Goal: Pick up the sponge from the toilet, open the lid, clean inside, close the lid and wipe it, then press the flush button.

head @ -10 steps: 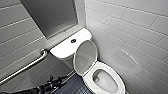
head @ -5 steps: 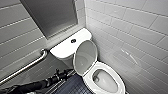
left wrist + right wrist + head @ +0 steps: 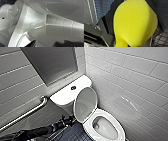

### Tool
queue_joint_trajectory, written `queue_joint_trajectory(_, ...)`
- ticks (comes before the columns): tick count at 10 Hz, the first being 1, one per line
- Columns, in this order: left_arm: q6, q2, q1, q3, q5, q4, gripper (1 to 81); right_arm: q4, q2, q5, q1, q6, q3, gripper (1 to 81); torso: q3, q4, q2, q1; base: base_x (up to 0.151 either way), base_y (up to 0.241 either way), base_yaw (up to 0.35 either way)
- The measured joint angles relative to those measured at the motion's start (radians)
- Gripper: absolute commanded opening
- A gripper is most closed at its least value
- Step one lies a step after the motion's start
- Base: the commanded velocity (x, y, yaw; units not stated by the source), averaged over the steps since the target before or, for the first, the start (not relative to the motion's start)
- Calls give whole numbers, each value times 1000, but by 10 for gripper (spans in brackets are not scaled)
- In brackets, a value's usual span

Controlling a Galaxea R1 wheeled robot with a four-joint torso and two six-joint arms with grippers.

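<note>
Tiled restroom: toilet (image 3: 101, 112), grab bar (image 3: 25, 115)

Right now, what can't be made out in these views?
Bowl: head view, front cut by bottom edge.
Left pincer: head view, dark blur; open or shut unclear.
Sponge: right wrist view, cropped by edges; grip hidden behind it.
Flush button: head view, too small for detail.

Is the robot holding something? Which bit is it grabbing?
Yes, the right claw holds the yellow sponge. The sponge covers the grip, so which bit is pinched cannot be told.
</note>
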Motion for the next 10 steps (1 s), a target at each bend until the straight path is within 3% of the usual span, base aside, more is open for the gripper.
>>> queue_joint_trajectory(5,4,3,17,159,89,113,811,0,10,-4,2,0,-22,10,0,0,0,0,0,0,0)
queue_joint_trajectory(8,4,18,16,237,104,189,811,-1,13,-3,2,-1,-27,10,0,0,0,0,0,0,0)
queue_joint_trajectory(10,4,-51,48,254,140,309,811,-2,16,-9,5,4,-41,10,0,0,0,0,0,0,0)
